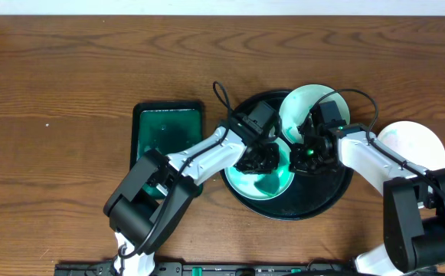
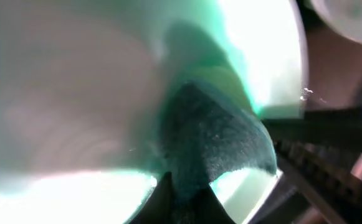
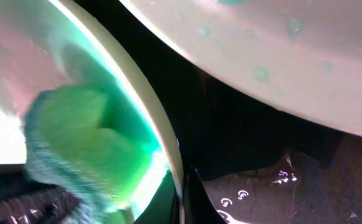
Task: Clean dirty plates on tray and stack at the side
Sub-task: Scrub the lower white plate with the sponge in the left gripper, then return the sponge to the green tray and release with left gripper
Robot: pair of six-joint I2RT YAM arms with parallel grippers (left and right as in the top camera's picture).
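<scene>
The round black tray [image 1: 323, 188] holds a teal-smeared plate [image 1: 264, 184] at its front. My left gripper [image 1: 256, 161] is shut on a dark green sponge [image 2: 212, 143] and presses it on that plate's face [image 2: 75, 93]. My right gripper [image 1: 305, 153] is shut on the plate's right rim [image 3: 144, 112], with a finger on each side of it [image 3: 184, 193]. The sponge also shows in the right wrist view [image 3: 75, 143]. A second teal-tinted plate [image 1: 308, 111] sits at the tray's back rim and shows speckled in the right wrist view [image 3: 261, 50]. A third, white plate [image 1: 412, 144] lies on the table to the right.
A rectangular dark green tray [image 1: 167, 130] with green liquid sits left of the round tray, under my left arm. The wooden table [image 1: 69, 92] runs wide to the left and back. The tray's wet black floor [image 3: 261, 186] shows beside the held plate.
</scene>
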